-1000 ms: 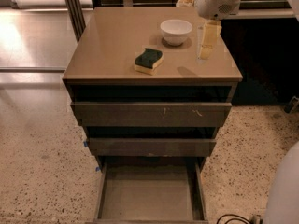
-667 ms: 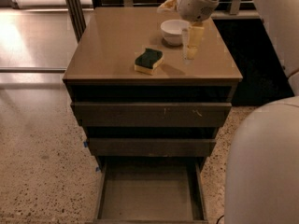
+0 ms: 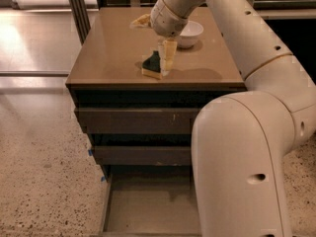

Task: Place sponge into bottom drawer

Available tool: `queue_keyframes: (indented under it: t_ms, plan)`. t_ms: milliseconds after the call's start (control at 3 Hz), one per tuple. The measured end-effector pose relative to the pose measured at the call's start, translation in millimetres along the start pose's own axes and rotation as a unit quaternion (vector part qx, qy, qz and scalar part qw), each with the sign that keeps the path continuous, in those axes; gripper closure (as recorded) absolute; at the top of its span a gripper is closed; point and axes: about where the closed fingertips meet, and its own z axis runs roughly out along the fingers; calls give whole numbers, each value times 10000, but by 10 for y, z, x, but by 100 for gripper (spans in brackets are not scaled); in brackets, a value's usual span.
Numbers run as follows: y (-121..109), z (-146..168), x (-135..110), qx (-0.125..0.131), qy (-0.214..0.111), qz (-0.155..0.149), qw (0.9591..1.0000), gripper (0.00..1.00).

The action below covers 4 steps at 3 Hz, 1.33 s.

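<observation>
Sponge (image 3: 151,66) lying near the front edge of the tabletop (image 3: 106,53), about midway along it, dark green scouring side up over yellow foam, not yet lifted. Claw (image 3: 166,62) lowered right at the sponge's right side in view; cannot tell whether touching it, how far open, nor whether anything gripped. Step in hand, by the look of it: getting hold of the sponge, how far along not clear. Best done by straddling the foam across its short width, reaching low enough to catch the yellow body and not just the thin green layer, squeezing gently given soft foam likely to give, then lifting straight up before any sideways travel. White bowl (image 3: 189,32) standing behind and to the right, near but apart from the sponge; worth keeping the wrist from swinging back into it. Front edge just ahead of the sponge, so only a short carry outward before going down. Below, two dark-brown drawer fronts (image 3: 133,120), then the bottom drawer (image 3: 148,209) pulled out at floor level, flat grey floor bare where visible. Right part of that drawer hidden behind the robot's own arm (image 3: 242,162), so open room best judged toward the left and middle. Descent to be kept clear of the tabletop lip and the drawer fronts; release low over the tray's middle, away from the thin left wall.
</observation>
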Motion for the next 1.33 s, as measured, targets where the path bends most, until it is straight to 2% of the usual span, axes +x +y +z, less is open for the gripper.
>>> queue_keyframes:
  t_ms: [333, 667, 1000, 1333]
  plan:
    - [-29, 148, 69, -68, 52, -9, 10000, 0]
    - [90, 306, 229, -444, 187, 59, 9988, 0]
    - [26, 383, 256, -373, 206, 92, 9990, 0]
    - [159, 538, 433, -535, 112, 552, 9970, 0]
